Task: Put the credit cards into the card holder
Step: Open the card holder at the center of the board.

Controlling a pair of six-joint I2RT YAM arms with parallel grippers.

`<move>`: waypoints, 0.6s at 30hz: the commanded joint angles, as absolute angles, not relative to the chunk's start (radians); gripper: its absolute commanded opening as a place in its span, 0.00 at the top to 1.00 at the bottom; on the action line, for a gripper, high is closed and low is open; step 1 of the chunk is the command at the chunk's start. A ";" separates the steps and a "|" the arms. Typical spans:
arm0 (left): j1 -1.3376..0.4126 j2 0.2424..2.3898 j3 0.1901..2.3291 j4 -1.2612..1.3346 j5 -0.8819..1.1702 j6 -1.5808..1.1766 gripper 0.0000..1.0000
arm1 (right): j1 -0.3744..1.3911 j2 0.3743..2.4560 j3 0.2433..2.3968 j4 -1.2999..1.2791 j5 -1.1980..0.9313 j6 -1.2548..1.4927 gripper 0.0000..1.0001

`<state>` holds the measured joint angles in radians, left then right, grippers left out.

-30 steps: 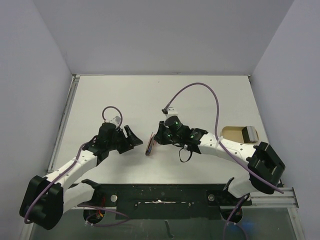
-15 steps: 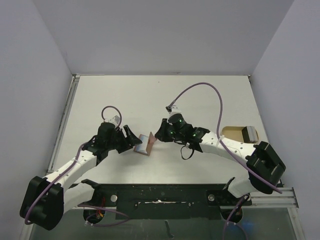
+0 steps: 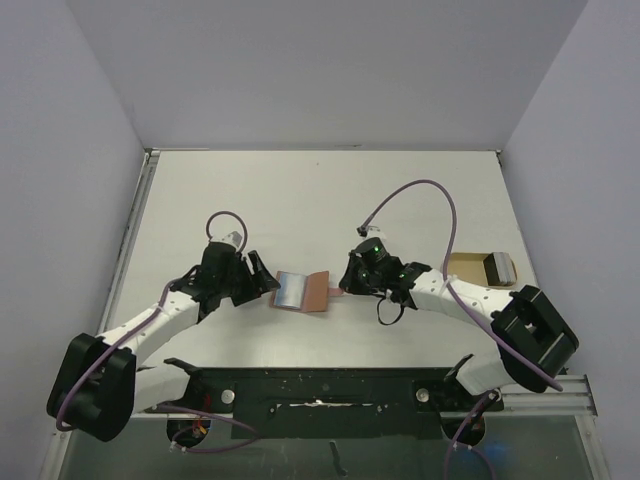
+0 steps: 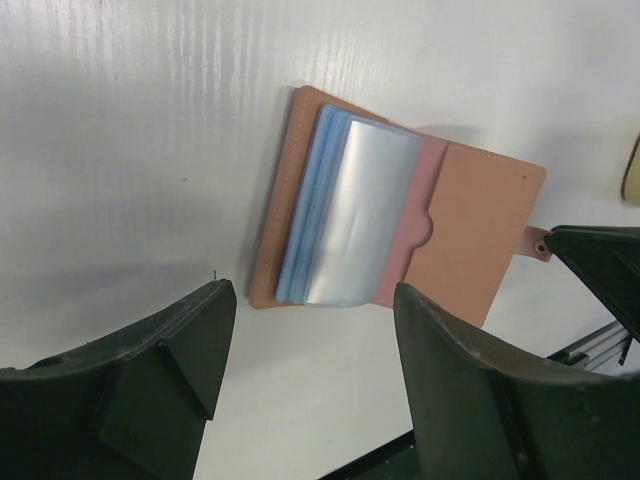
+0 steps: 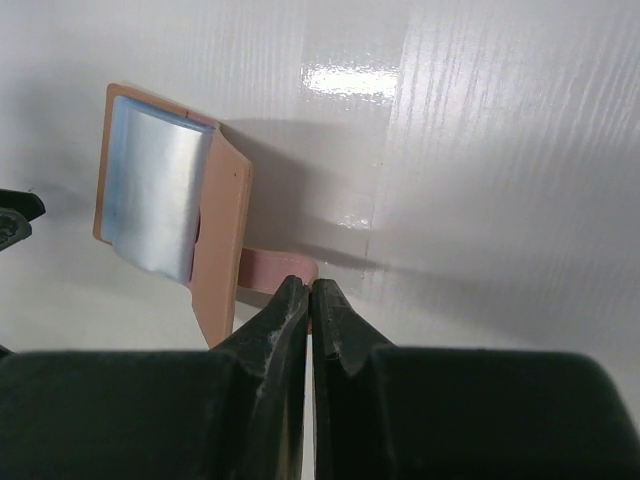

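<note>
Tabletop (image 3: 300, 200), card holder (image 3: 302, 291) between jaws

Glare washes out the card holder's plastic sleeves, so no counting them. End of the snap tab (image 5: 270, 270) vanishes between the right gripper (image 5: 308, 287) tips. Some tan thing (image 4: 633, 175) is cropped at the left wrist view's right edge.

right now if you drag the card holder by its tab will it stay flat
Probably not: on the card holder the tab-side flap looks lifted, casting a shadow, so it likely flops at its fold. The right pincer pinches only the thin snap tab, so it may swivel. The glossy sleeves could shift.
</note>
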<state>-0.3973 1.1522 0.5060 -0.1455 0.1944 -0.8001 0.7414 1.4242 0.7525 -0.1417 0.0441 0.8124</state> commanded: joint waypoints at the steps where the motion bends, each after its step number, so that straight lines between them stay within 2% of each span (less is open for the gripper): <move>1: -0.391 1.202 0.557 -0.080 0.194 -0.779 0.37 | 0.731 1.375 0.738 -0.104 0.060 0.794 1.00; 18: -0.390 1.367 0.490 0.204 0.349 -0.849 0.37 | 0.702 1.354 0.634 -0.083 0.103 0.779 1.00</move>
